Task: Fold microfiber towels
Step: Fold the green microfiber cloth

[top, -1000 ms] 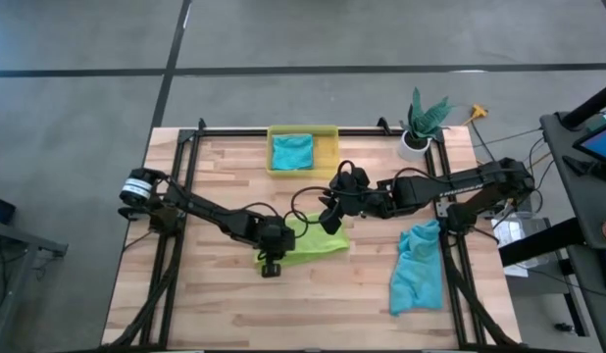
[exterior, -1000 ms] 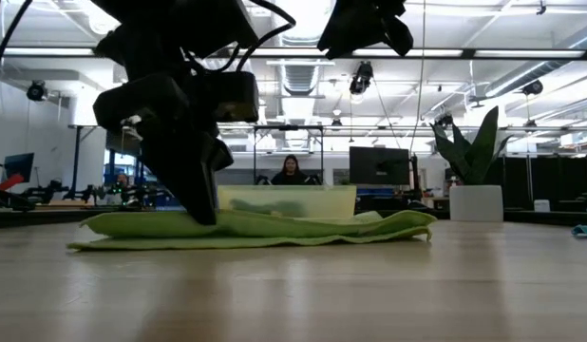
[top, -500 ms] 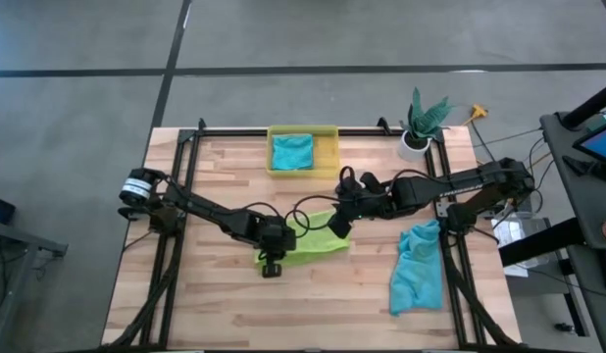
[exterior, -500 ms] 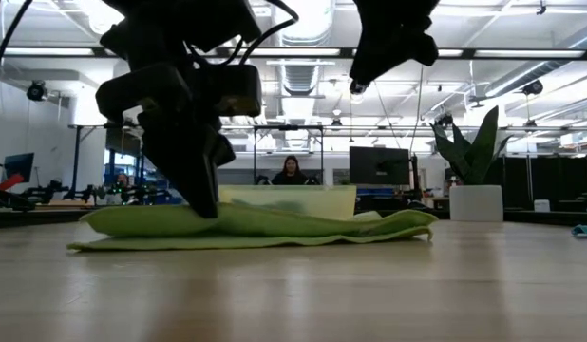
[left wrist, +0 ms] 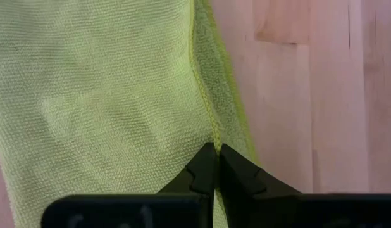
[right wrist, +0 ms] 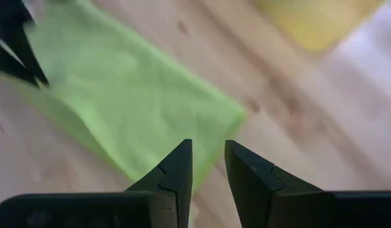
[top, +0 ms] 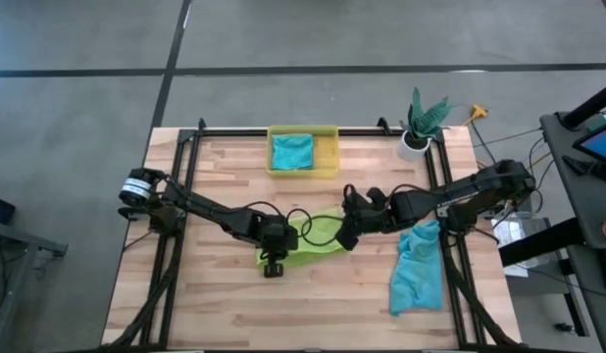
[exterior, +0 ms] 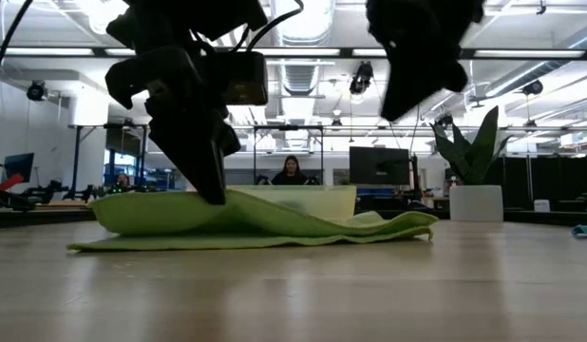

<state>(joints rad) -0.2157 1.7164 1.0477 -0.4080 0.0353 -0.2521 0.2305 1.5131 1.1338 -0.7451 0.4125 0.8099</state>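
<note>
Two dark arms are showing, made of black tubes and chunky joints. The left arm (top: 200,209) is wearing a white and silver ring at its base. Black cables are looping over the right arm (top: 450,191). Both are ending in pointed black fingers (right wrist: 173,174).

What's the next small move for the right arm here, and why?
Probably lower the right gripper onto the lime green towel's near corner and close. Its fingers stand apart, empty, above that end, while the left gripper is shut on the opposite edge, lifting it off the table.
</note>
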